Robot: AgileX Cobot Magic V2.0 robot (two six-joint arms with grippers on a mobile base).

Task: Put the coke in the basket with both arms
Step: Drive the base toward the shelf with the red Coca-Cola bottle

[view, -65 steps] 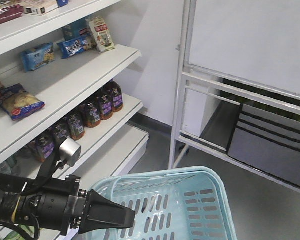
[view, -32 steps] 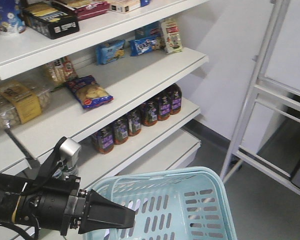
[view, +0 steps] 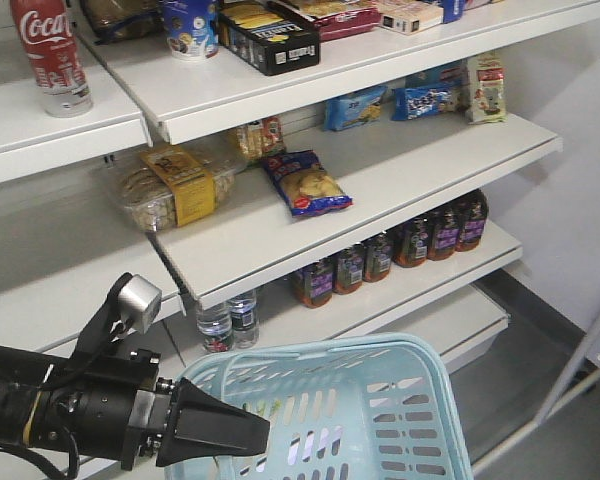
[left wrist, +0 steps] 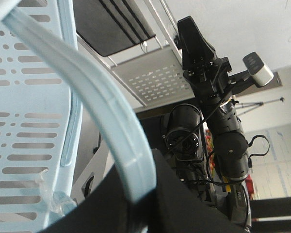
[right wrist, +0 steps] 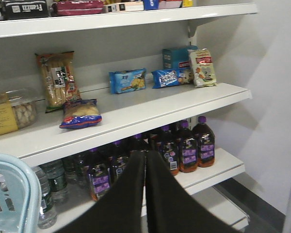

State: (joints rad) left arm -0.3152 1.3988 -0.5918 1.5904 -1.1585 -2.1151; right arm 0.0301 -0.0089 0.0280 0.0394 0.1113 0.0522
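Up on the highest shelf board (view: 90, 122) in the front view, left of the other goods, stands the coke (view: 48, 55). It is upright, untouched, and well apart from both arms. I count one red bottle only.

Down at the bottom of that view hangs the one blue basket (view: 310, 352), mouth upward. The left wrist view shows why it stays level. Its handle (left wrist: 111, 111) runs straight into the left claw (left wrist: 140, 208), which looks clamped around it and carries the basket like a shopper's hand, so that it can be brought under whatever is picked.

The right claw (view: 260, 432) lies off to the basket's right, out of the front view. Its two halves are pressed together into a closed wedge with nothing between them, and the right wrist view (right wrist: 145, 158) confirms this. A silver block (view: 138, 298) sits on a bracket above it. My guess is that this arm is free so that it can fetch the bottle, but it would have to rise a good way and open first.

On the lower shelves I count six dark bottles (view: 412, 240) with purple labels in the front row, two clear water bottles (view: 228, 322), and one blue crisp bag (view: 305, 183). None of these is wanted.
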